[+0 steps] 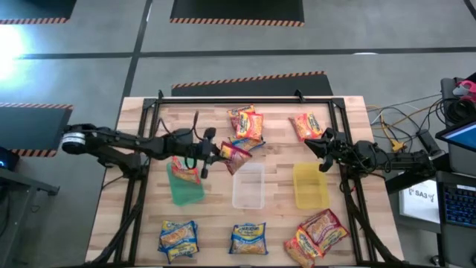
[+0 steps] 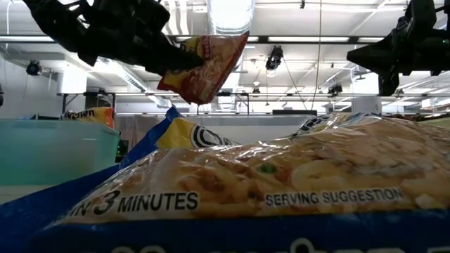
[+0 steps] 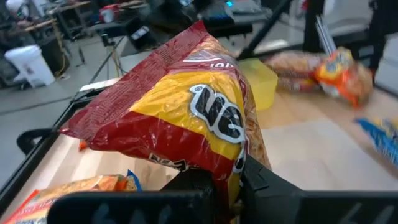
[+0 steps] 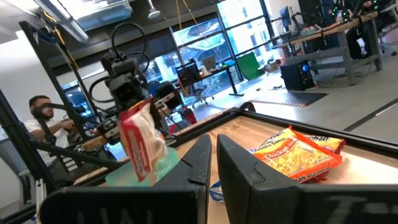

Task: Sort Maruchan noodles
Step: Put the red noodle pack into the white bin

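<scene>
Left gripper [image 1: 221, 152] aloft, red packet [image 1: 236, 155] pinched.

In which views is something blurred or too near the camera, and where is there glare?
Low view: a blue-yellow packet lies close against the lens and blocks the table; ceiling lights glare. Left wrist view: the held red packet is sharp, the far packets blurred. High view: glare at the left edge.

Room evenly bright; ceiling strip lights [image 2: 337, 39] glare white in the low view. Window daylight [image 4: 205, 37] behind the right wrist view. Glossy red packet [image 3: 186, 118] catches sheen; orange packets [image 3: 339, 74] beyond it blurred. Blue packet [image 2: 281, 190] fills low view, soft at edges. Table shadows faint.
</scene>
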Available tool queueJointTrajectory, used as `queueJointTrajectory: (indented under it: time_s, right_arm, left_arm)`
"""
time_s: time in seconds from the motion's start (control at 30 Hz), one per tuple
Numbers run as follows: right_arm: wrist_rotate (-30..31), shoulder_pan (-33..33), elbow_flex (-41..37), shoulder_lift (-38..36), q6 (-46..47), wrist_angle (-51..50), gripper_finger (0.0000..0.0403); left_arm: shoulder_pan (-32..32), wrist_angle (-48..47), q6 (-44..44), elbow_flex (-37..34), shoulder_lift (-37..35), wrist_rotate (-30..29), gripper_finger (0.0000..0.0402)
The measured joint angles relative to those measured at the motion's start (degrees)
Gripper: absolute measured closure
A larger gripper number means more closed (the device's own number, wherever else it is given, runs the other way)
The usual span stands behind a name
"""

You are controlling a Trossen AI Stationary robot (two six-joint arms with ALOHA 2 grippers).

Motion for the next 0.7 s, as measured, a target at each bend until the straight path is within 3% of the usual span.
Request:
queueJointTrajectory:
  time_s: [0.37, 0.7]
  right_arm:
    - [0.0, 0.0, 0.0, 0.0, 0.0, 0.0, 0.0385]
    - [0.0, 0.0, 0.0, 0.0, 0.0, 0.0, 0.0385]
  left_arm:
    - [-1.5, -1.0, 8.7, 6.1, 7.1, -3.3, 0.0400]
    - [-2.3, -12.3, 11.8, 13.1, 11.3, -4.3, 0.0400]
